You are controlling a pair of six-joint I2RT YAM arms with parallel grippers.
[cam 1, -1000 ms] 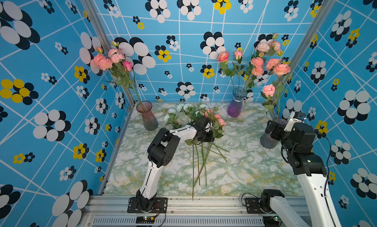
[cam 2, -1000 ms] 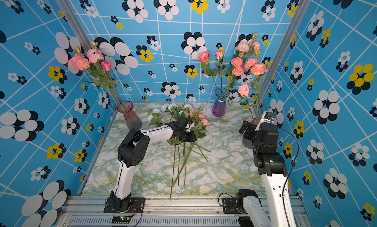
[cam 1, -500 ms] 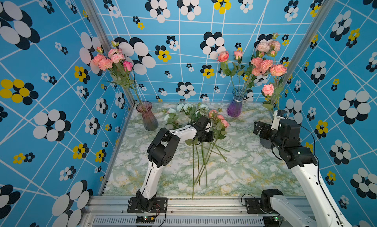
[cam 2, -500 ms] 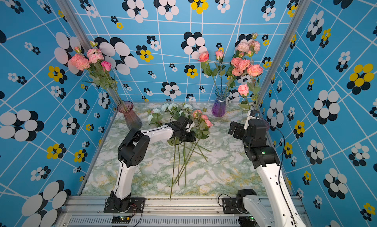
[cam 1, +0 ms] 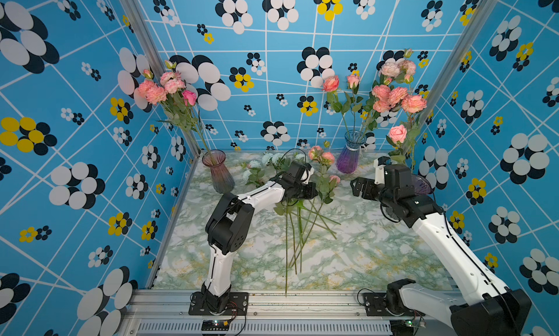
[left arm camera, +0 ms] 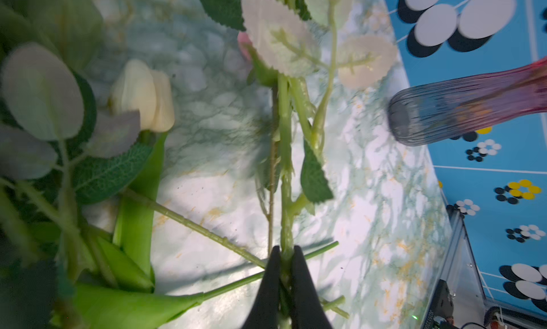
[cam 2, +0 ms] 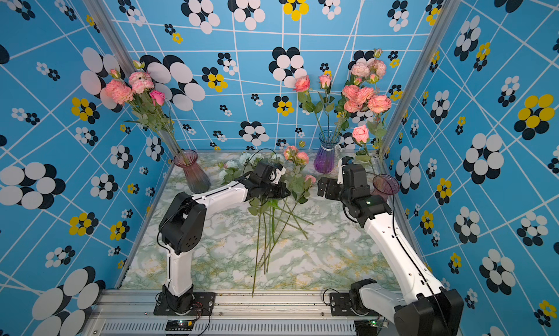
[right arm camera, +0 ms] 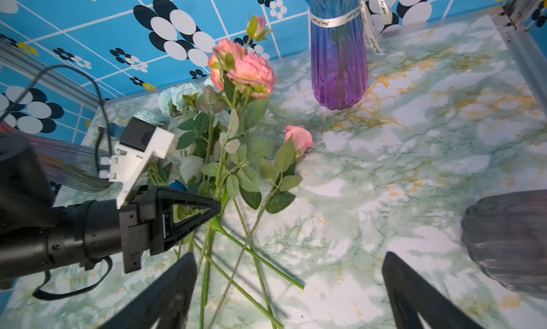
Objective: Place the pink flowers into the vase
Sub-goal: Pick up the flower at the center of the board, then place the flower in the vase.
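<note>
Stems are the thing to grab here. They are thin, green and wiry, surely light, and I'd guess springy rather than limp. The pink flowers point(right arm camera: 251, 73) should lift easily, though the heads may swing and the leaves could snag on neighbours. They lie in a loose heap on the marbled surface point(cam 1: 378, 253), toward 12 o'clock from its middle. Pale blue-white blooms point(right arm camera: 177, 96) and a cream bud point(left arm camera: 142, 96) are tangled in with them.

The left claw point(left arm camera: 284, 253) is clenched on one stem just under the leafy part. That looks a sound spot, bare stalk with no petals to crush, though so narrow a pinch might let the stalk twist. The right claw point(right arm camera: 288, 255) hangs released at 3 o'clock of the heap, jaws wide and gripping nothing.

A smoky pink vase point(cam 1: 219, 175) at 10 o'clock and a purple vase point(cam 1: 348, 162) at 1 o'clock already hold pink blooms. A dark vase point(cam 1: 422, 183) sits at 3 o'clock, just behind the right arm.
</note>
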